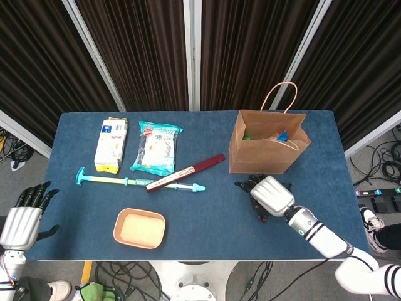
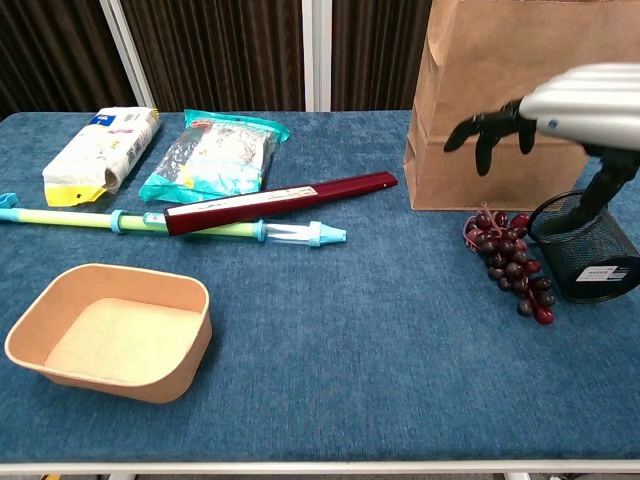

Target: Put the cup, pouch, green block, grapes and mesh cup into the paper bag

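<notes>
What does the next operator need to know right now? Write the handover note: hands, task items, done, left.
Right hand: open, fingers spread and pointing down, hovering above the grapes, touching nothing.
Left hand: open and idle, off the table's left edge.
Paper bag: upright at the far right of the table; something green and something light blue show inside, but I cannot tell which items they are.
Grapes and mesh cup: side by side on the table in front of the bag, mesh cup to the right, lying tilted.
Done: apparently some items bagged.
Left: grapes and mesh cup. Probably grasp the grapes next.

Right hand (image 2: 560, 115) hovers palm-down, fingers spread; left hand (image 1: 22, 216) open, low.
</notes>
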Controlling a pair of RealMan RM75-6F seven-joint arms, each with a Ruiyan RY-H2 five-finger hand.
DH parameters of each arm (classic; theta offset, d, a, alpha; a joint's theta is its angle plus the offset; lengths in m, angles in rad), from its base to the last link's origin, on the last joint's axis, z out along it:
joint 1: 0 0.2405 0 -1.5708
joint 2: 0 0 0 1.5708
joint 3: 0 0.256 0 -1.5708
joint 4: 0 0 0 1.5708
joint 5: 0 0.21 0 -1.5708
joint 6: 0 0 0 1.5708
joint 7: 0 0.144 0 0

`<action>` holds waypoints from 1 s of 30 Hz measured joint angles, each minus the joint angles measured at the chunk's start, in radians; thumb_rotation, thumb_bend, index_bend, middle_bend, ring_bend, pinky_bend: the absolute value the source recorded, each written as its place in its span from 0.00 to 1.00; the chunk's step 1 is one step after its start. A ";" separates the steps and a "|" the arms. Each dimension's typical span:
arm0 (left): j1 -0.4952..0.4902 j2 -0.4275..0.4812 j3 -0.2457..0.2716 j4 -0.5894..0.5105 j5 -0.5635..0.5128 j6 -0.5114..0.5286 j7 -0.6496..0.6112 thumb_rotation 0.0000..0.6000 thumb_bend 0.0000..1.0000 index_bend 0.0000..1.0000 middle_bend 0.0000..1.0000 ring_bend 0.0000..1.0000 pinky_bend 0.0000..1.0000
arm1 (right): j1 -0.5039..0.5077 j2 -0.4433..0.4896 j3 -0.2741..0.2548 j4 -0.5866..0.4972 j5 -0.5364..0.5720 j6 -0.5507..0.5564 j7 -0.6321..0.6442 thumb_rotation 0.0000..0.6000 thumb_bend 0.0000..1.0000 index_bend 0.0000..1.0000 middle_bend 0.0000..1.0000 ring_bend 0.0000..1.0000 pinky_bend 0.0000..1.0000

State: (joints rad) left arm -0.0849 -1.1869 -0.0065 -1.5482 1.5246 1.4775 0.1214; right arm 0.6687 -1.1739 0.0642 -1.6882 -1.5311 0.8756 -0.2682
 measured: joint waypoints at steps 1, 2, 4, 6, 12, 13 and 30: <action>0.000 -0.001 0.000 0.002 -0.002 -0.001 -0.002 1.00 0.00 0.24 0.20 0.14 0.15 | 0.003 -0.013 0.000 0.004 0.027 -0.013 -0.033 1.00 0.03 0.13 0.30 0.19 0.33; 0.001 -0.003 0.000 0.005 -0.004 -0.003 -0.004 1.00 0.00 0.24 0.20 0.14 0.15 | 0.006 -0.026 -0.001 0.009 0.053 -0.027 -0.063 1.00 0.03 0.12 0.29 0.18 0.33; 0.001 -0.005 0.000 0.008 -0.006 -0.004 -0.008 1.00 0.00 0.24 0.20 0.14 0.15 | 0.014 -0.056 -0.003 0.023 0.109 -0.057 -0.119 1.00 0.03 0.11 0.28 0.17 0.33; 0.001 -0.007 0.001 0.014 -0.007 -0.006 -0.014 1.00 0.00 0.24 0.20 0.14 0.15 | 0.020 -0.082 -0.007 0.039 0.153 -0.076 -0.166 1.00 0.03 0.10 0.27 0.17 0.32; -0.001 -0.012 0.002 0.025 -0.010 -0.016 -0.026 1.00 0.00 0.24 0.20 0.14 0.15 | 0.029 -0.140 -0.021 0.097 0.247 -0.093 -0.267 1.00 0.04 0.09 0.26 0.16 0.32; -0.001 -0.012 0.002 0.026 -0.011 -0.017 -0.027 1.00 0.00 0.24 0.20 0.14 0.15 | 0.030 -0.147 -0.023 0.104 0.261 -0.094 -0.277 1.00 0.04 0.09 0.26 0.16 0.32; -0.002 -0.014 0.002 0.033 -0.024 -0.029 -0.038 1.00 0.00 0.24 0.20 0.14 0.15 | 0.041 -0.260 -0.060 0.219 0.367 -0.062 -0.388 1.00 0.07 0.22 0.36 0.27 0.45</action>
State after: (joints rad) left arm -0.0865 -1.2005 -0.0047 -1.5149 1.5008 1.4490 0.0838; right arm 0.7093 -1.4338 0.0038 -1.4692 -1.1636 0.8137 -0.6566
